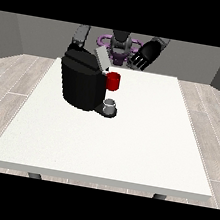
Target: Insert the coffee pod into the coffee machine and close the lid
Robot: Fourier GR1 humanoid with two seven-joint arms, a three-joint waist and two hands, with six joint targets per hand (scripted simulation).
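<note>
Your hand at the view's right (145, 54) is hovering with fingers spread, holding nothing. A grey thing (110, 106) is sitting at the coffee machine's (81, 82) base, its lid (101, 59) raised.

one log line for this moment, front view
hand at view's right: raised, open | coffee machine: lid up | other hand: partly hidden

I see a plain test room: a large white table (126, 145) stands on pale wood-plank floor (12, 85), bare grey walls (201, 61) behind the table, a black coffee machine (81, 84) on it.
</note>
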